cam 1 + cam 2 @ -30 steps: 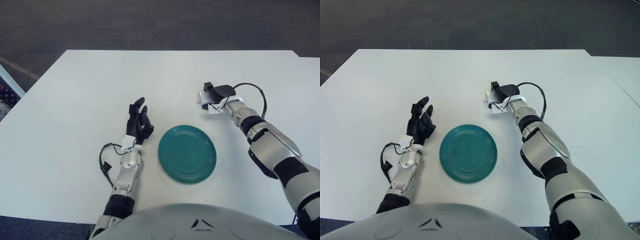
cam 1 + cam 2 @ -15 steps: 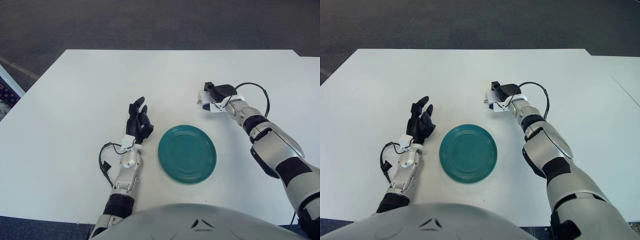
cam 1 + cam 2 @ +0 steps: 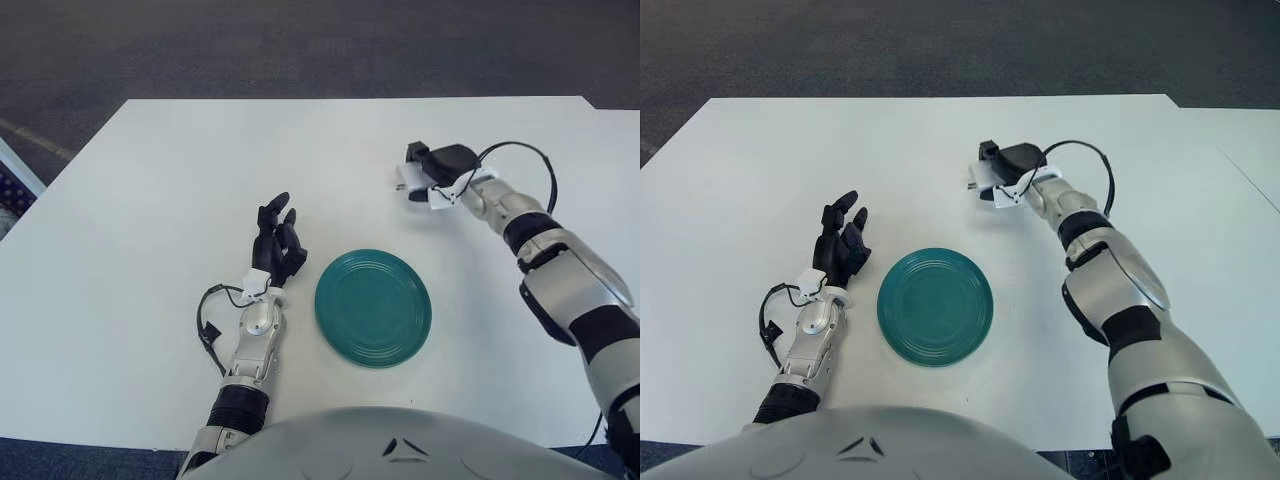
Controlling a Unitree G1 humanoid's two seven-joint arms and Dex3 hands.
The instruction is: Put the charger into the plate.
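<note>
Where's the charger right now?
The charger is in the right hand, on the table's right side, beyond and right of the teal plate, not in it.

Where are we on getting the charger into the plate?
Not done yet: the right hand is closed on the white charger, beyond the plate on the right side of the table. In hand: carrying it. Left: bring it over the green plate, which holds nothing, and release. The left hand shows open, left of the plate.

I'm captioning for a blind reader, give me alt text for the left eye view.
The right robot hand grips a white charger beyond a teal plate on a white table. The left robot hand shows left of the plate, fingers open.
</note>
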